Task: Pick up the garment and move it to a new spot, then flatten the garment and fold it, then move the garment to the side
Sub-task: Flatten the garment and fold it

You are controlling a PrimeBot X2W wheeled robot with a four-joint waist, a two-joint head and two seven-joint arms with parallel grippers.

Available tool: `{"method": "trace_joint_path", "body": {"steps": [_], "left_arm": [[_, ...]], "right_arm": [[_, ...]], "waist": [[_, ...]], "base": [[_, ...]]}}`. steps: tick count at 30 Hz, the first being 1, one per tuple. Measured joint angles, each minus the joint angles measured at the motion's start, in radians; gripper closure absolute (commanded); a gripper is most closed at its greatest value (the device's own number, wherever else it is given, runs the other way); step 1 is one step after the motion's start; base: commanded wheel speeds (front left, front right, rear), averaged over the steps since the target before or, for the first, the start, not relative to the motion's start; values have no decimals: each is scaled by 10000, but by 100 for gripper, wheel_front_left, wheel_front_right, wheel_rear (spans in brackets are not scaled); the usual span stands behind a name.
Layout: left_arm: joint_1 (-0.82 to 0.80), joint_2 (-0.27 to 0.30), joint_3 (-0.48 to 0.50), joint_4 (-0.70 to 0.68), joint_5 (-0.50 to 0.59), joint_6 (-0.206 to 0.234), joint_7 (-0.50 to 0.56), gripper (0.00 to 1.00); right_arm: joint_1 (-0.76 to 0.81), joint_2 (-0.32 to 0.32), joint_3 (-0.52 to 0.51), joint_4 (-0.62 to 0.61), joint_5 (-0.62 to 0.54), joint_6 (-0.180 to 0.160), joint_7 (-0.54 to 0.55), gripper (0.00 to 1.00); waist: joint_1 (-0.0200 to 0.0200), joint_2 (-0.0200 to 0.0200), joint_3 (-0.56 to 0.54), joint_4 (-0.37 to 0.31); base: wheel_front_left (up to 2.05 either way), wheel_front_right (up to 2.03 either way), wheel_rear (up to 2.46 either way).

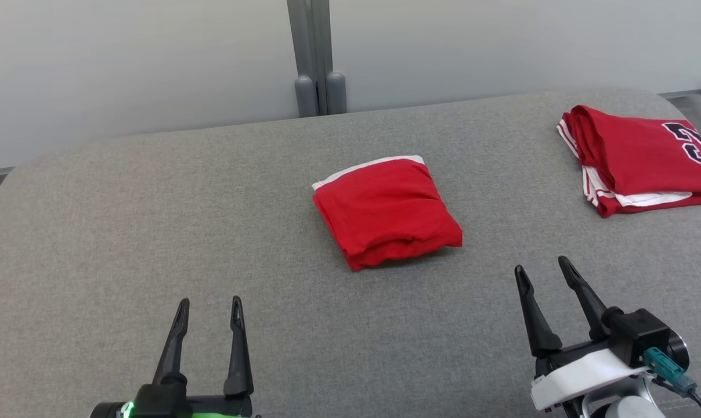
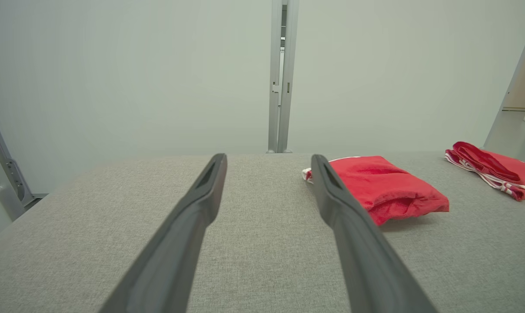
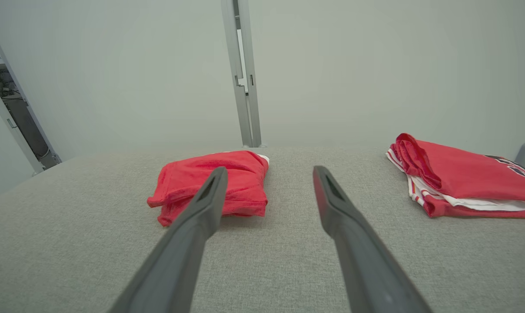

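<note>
On the grey surface [image 1: 153,232], at centre, the garment [image 1: 385,212] lies folded into a compact red square, with a white edge showing at its far side. Left gripper [image 1: 209,302] hovers near the front edge, jaws wide apart, holding nothing. Right gripper [image 1: 542,265] stands front right of the garment, jaws likewise spread and empty, clear of the cloth. A jersey [image 1: 640,157], red with dark numerals, lies folded at far right, well apart.

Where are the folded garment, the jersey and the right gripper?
folded garment [image 1: 385,209], head view, middle of its top face.
jersey [image 1: 640,157], head view, plain red front.
right gripper [image 1: 541,264], head view, gap midway between its fingertips.
</note>
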Motion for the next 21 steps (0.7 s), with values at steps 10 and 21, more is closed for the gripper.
{"method": "trace_joint_path", "body": {"steps": [10, 21], "left_arm": [[125, 0, 13, 121, -113, 77, 0, 0], [136, 0, -6, 180, -132, 100, 0, 0]], "right_arm": [[118, -2, 4, 58, 31, 0, 0, 0], [118, -6, 42, 90, 75, 0, 0, 0]], "waist": [[0, 0, -113, 216], [0, 0, -121, 286]], "base": [[0, 0, 0], [0, 0, 0]]}}
